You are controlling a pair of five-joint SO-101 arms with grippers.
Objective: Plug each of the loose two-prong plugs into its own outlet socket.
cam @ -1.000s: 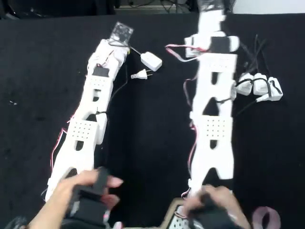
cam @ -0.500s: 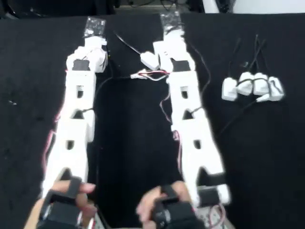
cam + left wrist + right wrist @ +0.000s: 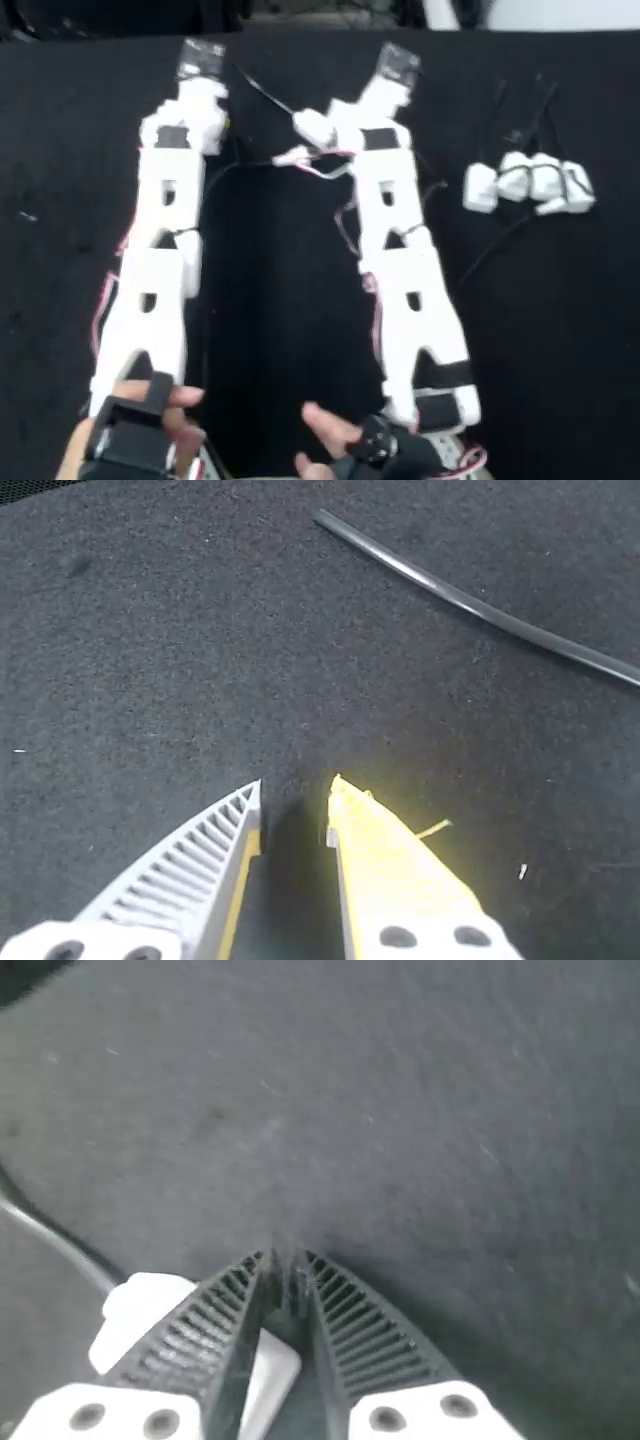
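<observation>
The right gripper [image 3: 288, 1258] is swinging from the socket cluster [image 3: 530, 180] toward the middle of the desk [image 3: 60, 250], fingers clenched on nothing. The left gripper [image 3: 295, 790] is holding still, fingers slightly parted and empty, so no plug is being grasped yet. The loose plug [image 3: 293, 157] is lying by a white socket block [image 3: 313, 126] beside the right arm, whose wires are hiding its prongs.

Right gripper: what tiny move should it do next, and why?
Probably draw back a little and open. The right gripper looks shut on nothing, with its tips over bare cloth. The white block lies behind the tips, off to one side, so the tips sit past it and could not grasp it from there.
</observation>
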